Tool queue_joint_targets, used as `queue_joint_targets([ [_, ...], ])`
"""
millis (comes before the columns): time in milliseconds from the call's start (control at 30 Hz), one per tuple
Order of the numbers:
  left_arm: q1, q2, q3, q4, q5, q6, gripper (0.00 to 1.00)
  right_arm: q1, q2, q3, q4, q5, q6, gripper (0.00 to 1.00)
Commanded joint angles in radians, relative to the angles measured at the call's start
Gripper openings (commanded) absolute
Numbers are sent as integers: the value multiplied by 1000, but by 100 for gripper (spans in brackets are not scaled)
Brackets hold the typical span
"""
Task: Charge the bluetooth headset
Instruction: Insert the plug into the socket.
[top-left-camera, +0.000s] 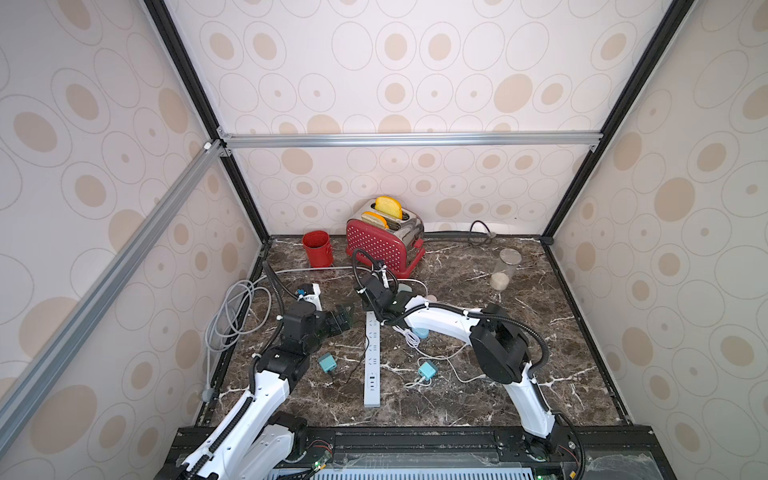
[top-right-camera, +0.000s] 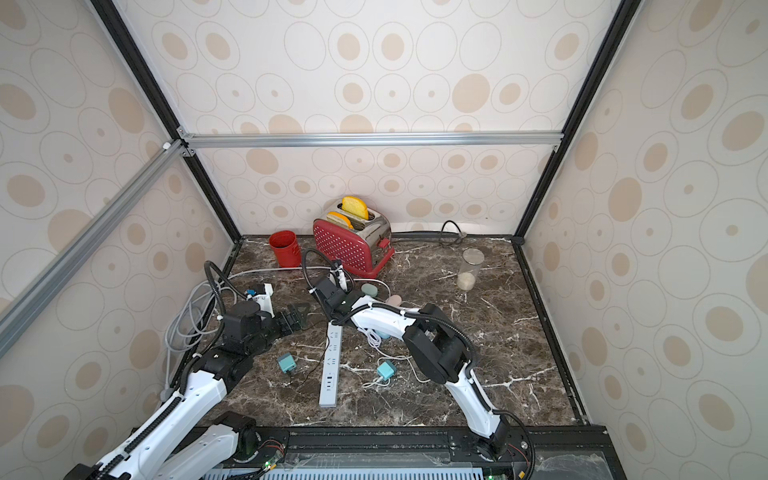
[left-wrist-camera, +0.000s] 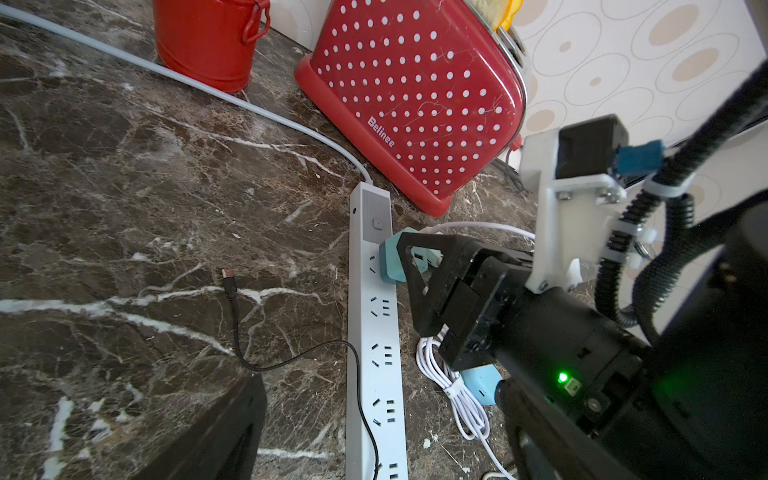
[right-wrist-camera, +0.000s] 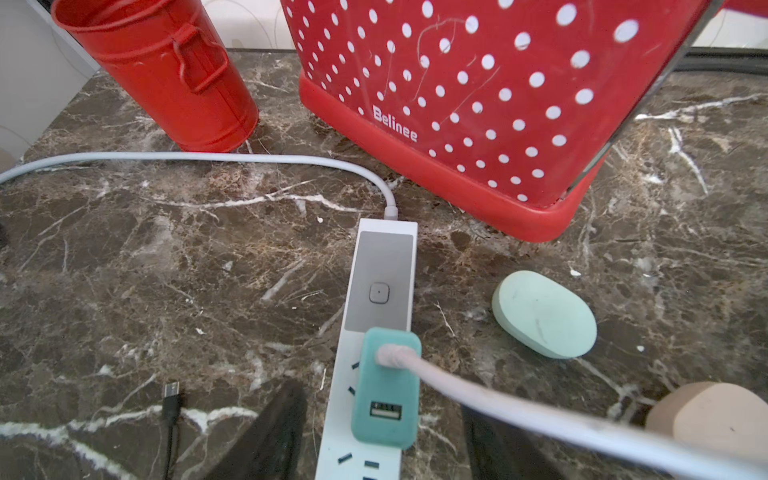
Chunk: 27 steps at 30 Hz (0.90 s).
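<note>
We log white-shelled left arm (top-left-camera: 268, 386) and right arm (top-left-camera: 440, 322), black round joint housings (top-left-camera: 498, 353), black ribbed cable conduit (left-wrist-camera: 602, 286) zip-tied on; white plastic wrist camera bracket (left-wrist-camera: 548, 224), silver screws, green LED (left-wrist-camera: 562, 377); black angular right gripper (right-wrist-camera: 380, 399).

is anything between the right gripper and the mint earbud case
Yes: the teal charger, plugged into the power strip, sits between the right gripper's open jaws, and its white cable crosses the path to the mint case.

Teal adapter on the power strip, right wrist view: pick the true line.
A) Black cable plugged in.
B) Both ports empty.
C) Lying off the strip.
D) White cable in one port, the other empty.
D: the teal adapter sits on the power strip with a white cable in one port; the port beside it shows empty.
</note>
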Motion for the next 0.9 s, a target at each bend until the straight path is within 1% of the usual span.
queue_joint_targets([
  [0, 5, 1, 34, 13, -10, 12, 91, -19, 33, 40, -44, -19, 34, 58],
  [100, 4, -1, 32, 15, -10, 12, 91, -20, 45, 55, -48, -23, 30, 53],
  [333, 4, -2, 30, 15, -10, 14, 91, -31, 79, 100, -74, -40, 46, 52],
  [400, 4, -3, 30, 15, -10, 14, 91, -32, 88, 110, -77, -44, 48, 50],
  [467, 5, -1, 30, 15, -11, 15, 91, -32, 95, 120, -85, -46, 48, 46],
  [633, 5, -1, 30, 15, -12, 19, 91, -32, 106, 128, -96, -59, 52, 31],
  [733, 5, -5, 30, 12, -12, 20, 91, -32, 113, 128, -106, -59, 57, 26],
  [867, 5, -12, 28, 8, -16, 23, 91, -31, 117, 113, -114, -66, 63, 22],
])
